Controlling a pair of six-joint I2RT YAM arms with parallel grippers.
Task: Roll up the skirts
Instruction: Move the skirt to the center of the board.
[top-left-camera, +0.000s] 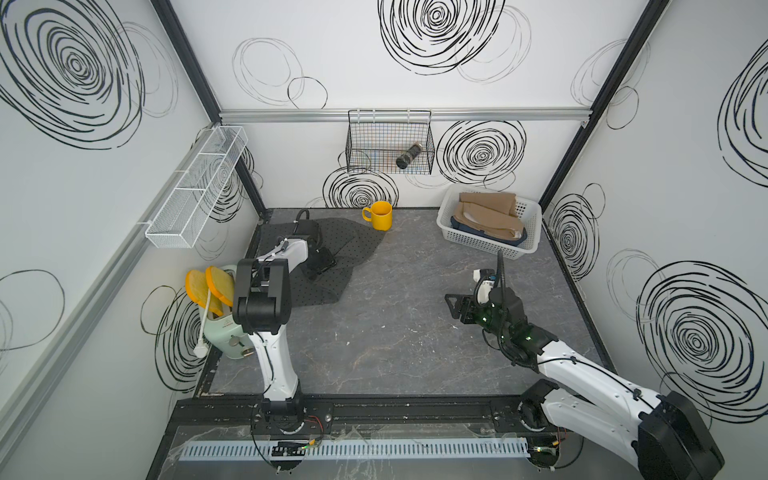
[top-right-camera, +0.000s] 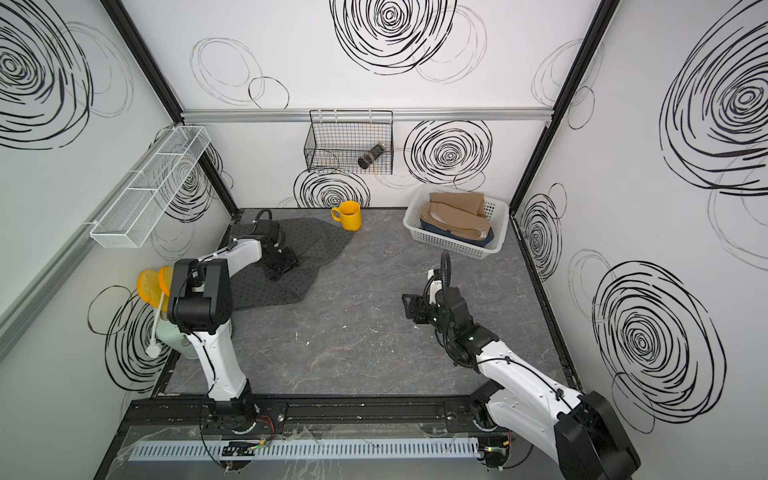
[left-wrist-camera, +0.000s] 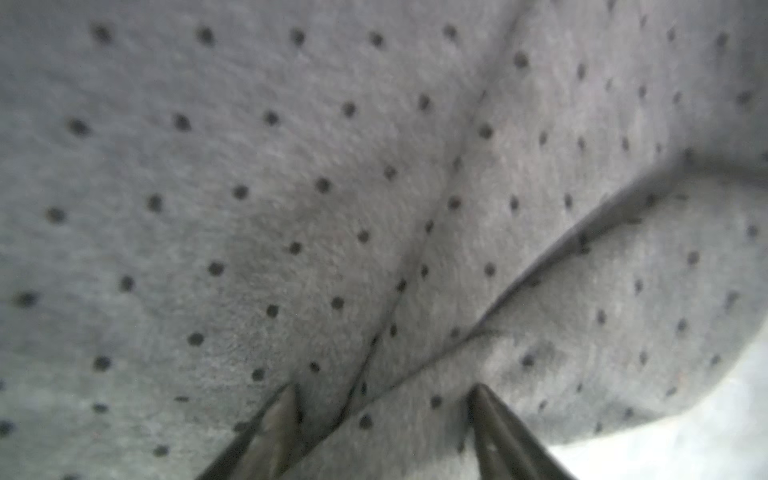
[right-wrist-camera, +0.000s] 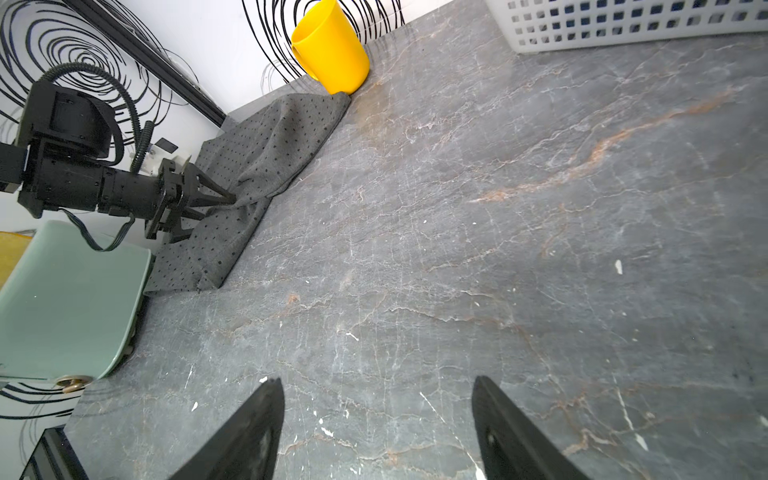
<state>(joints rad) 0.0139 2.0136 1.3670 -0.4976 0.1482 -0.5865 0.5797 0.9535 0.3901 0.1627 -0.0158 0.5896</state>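
My left gripper (left-wrist-camera: 384, 392) is down on the grey dotted skirt (top-left-camera: 357, 243), which lies spread at the far left of the table (top-left-camera: 395, 332). The jaws stand apart, tips pressing the cloth on either side of a raised fold; I see no grip closed on it yet. My right gripper (right-wrist-camera: 376, 386) hangs open and empty over bare table, well apart from any cloth. The tan skirt (top-left-camera: 486, 208) sits in the white basket (top-left-camera: 490, 246) at the far right, with the denim skirt (top-left-camera: 467, 230) under it.

The main risk, as I judge it, is pinching only the top layer of that fold. The roll would then start crooked and drag the lower layer into a bunch. The skirt is also creased and not square, so a roll begun here would likely come out as a cone.

The yellow mug (top-left-camera: 380, 215) stands at the skirt's far corner — touching it or just beside, I cannot tell which. If the hem is caught under it, pulling the cloth could tip the mug or slide it along.

The green toaster (right-wrist-camera: 70, 299) is close beside my left arm, and a wide sweep could knock it.

With one arm working alone, the loose end has nothing to hold it — it may skid instead of rolling.
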